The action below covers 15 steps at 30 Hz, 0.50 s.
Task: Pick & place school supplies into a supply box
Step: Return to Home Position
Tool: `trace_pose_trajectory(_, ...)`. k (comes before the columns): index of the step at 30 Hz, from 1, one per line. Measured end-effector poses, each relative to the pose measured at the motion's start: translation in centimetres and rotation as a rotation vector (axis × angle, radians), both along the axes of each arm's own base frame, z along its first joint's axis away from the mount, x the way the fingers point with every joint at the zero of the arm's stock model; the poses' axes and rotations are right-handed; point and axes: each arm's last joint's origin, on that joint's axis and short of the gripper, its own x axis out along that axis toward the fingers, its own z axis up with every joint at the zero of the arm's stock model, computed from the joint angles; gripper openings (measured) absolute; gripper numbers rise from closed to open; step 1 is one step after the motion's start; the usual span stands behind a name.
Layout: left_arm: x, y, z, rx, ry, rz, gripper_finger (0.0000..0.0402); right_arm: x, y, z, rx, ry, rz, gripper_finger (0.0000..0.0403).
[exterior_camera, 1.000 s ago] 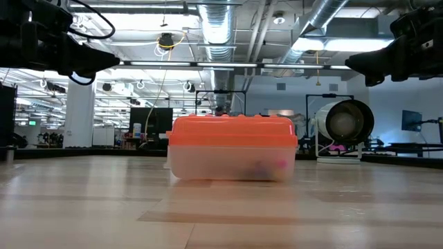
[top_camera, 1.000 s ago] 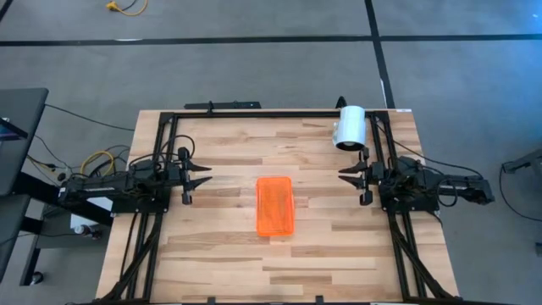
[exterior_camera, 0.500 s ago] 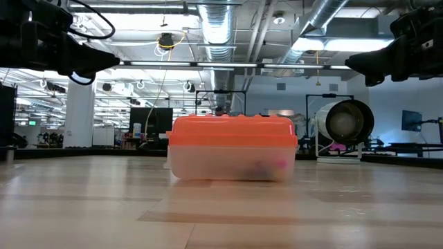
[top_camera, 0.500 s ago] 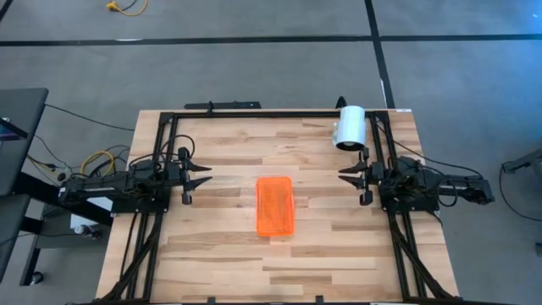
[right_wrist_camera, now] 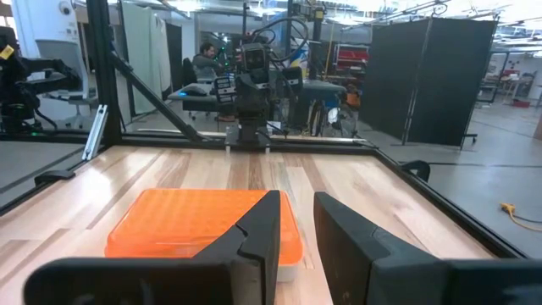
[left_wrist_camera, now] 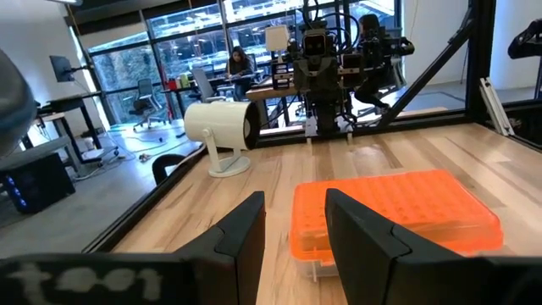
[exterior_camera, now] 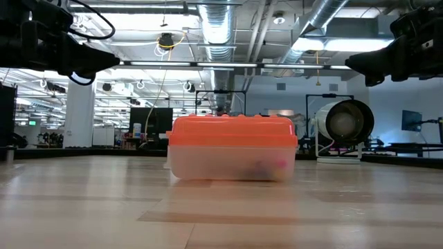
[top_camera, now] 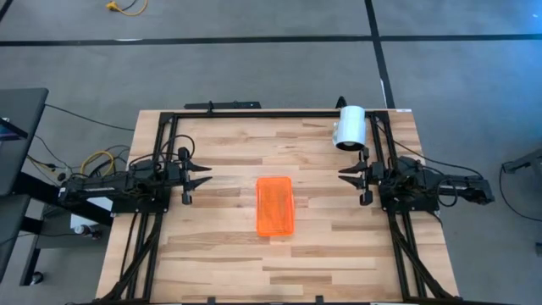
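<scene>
At the middle of the wooden table (top_camera: 220, 246), the supply box (top_camera: 274, 206) is lying flat with its orange lid (exterior_camera: 232, 130) shut, and bits of the school supplies (exterior_camera: 270, 166) are showing faintly through its cloudy bottom half. Well apart from it on each side, the left gripper (top_camera: 201, 174) and the right gripper (top_camera: 345, 174) are hanging over the wood, fingers spread a little and holding nothing. Nothing is moving since a moment ago, so both arms seem to be resting at home and the job is looking done.
</scene>
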Motion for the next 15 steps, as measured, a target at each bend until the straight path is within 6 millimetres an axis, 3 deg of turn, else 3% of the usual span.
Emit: trace_pose_trajectory(15, 0.00, 0.00, 0.00, 0.005, 0.001, 0.000, 0.0116, 0.00, 0.00, 0.00, 0.000, 0.000, 0.000, 0.0069)
